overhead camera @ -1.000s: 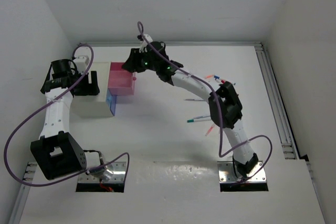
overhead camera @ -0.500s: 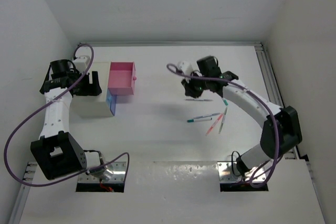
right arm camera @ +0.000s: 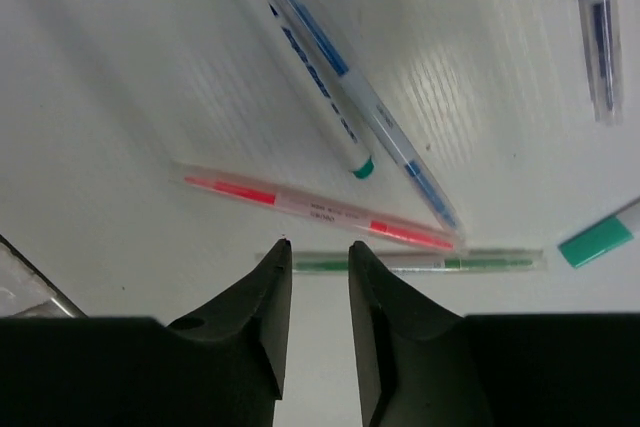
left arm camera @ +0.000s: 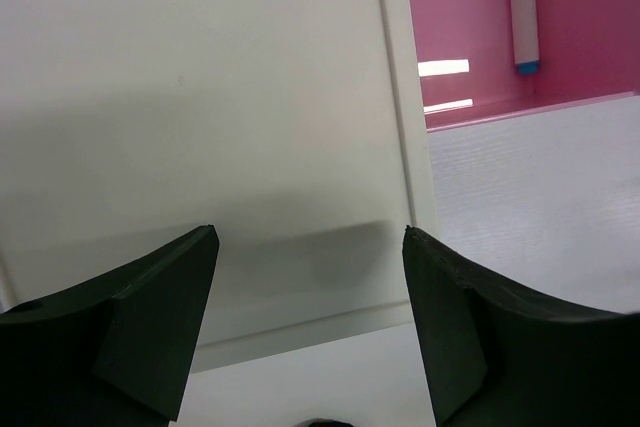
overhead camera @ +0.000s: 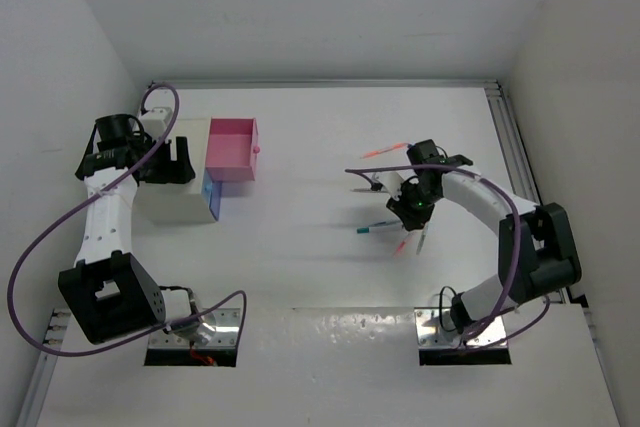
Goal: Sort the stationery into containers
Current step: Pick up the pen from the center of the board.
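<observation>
Several pens lie on the table at the right: an orange one [overhead camera: 385, 150], a teal-tipped one [overhead camera: 378, 227] and a red one [overhead camera: 400, 246]. My right gripper [overhead camera: 411, 209] hangs low over them, its jaws a narrow gap apart and empty [right arm camera: 320, 245]. In the right wrist view a thin green pen [right arm camera: 440, 262] lies just past the tips, beyond it a red pen [right arm camera: 320, 209], a green-capped white marker [right arm camera: 300, 47] and a blue pen [right arm camera: 410, 162]. The pink box [overhead camera: 232, 150] holds a white pen [left arm camera: 524, 7]. The blue box [overhead camera: 212, 195] sits below it. My left gripper [overhead camera: 172, 161] is open and empty [left arm camera: 310, 232].
The white cabinet [overhead camera: 178, 197] stands at the left under my left gripper, with both boxes against its right side. A metal rail [overhead camera: 520, 177] runs along the table's right edge. White walls close in the back and sides.
My right arm has swung from the pink box back to the right and come down over the loose pens. The left arm has not moved.
</observation>
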`<state>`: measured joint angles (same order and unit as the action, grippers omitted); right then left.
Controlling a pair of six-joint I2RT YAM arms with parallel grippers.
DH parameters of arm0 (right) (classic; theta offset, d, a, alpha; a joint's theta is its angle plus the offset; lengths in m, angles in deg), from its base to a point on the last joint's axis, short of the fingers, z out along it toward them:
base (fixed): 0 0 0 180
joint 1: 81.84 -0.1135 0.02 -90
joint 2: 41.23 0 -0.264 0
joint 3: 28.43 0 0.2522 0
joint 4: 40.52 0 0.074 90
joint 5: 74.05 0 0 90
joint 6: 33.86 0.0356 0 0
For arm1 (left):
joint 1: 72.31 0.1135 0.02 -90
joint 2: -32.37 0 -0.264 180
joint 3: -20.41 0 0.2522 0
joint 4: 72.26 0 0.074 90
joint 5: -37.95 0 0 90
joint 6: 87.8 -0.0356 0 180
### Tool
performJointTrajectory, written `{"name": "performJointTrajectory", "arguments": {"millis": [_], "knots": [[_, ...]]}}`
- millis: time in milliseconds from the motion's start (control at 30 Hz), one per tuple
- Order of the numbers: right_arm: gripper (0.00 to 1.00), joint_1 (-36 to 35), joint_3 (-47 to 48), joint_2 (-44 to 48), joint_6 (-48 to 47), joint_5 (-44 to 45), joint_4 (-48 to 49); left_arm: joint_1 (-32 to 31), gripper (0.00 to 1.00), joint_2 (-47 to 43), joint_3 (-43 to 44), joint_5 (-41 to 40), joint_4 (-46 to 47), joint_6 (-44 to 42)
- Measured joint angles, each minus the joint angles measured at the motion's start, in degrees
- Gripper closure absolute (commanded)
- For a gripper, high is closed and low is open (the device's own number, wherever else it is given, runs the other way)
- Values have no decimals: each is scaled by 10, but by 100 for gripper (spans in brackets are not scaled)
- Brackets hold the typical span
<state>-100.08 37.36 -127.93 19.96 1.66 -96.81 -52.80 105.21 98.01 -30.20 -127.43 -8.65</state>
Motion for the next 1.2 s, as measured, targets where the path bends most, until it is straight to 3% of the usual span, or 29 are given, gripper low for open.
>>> {"name": "performJointTrajectory", "arguments": {"millis": [167, 533, 800, 1200], "knots": [[65, 36, -7, -8, -14, -2, -13, 1, 19, 0, 0, 2, 1, 0], [65, 57, -5, -57, -10, -34, -9, 1, 19, 0, -3, 0, 7, 0], [50, 56, -5, -92, 5, -37, 27, 1, 19, 0, -4, -1, 9, 0], [48, 31, 5, -117, 16, -25, 72, 1, 19, 0, -5, -2, 12, -1]]}}
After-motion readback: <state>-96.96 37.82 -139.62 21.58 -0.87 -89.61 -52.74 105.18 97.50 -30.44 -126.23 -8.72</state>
